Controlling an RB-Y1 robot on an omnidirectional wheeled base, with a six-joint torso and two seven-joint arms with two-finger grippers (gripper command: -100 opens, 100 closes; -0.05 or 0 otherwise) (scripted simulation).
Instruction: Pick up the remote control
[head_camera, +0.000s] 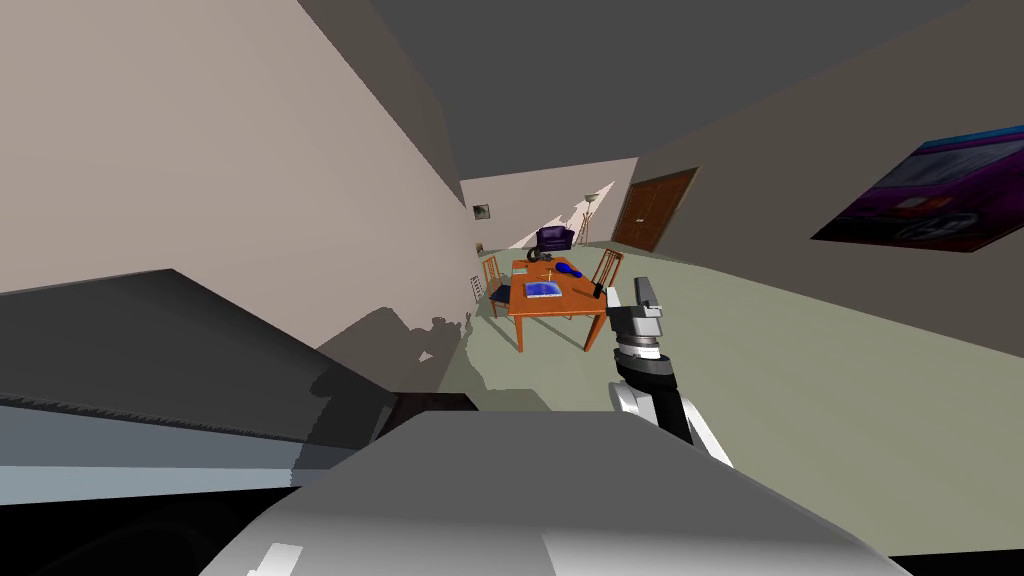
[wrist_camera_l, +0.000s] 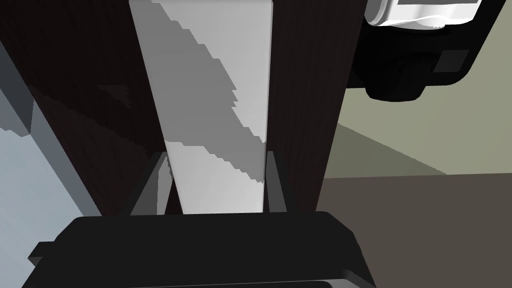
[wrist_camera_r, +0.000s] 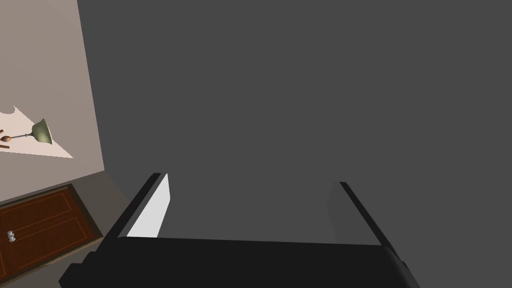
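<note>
Dark wood panel (wrist_camera_l: 75, 100) backs our left pincer (wrist_camera_l: 215, 152), pinching the sides of a pale slab we take for the remote control (wrist_camera_l: 210, 75); we should squeeze firmly and lift straight, clear of the panel. Our right pincer (wrist_camera_r: 252, 178) stands spread.

table (head_camera: 572, 301) 1 | chairs (head_camera: 491, 272) 2, perhaps more | door (head_camera: 655, 210) 1 | armchair (head_camera: 553, 238) 1
</note>
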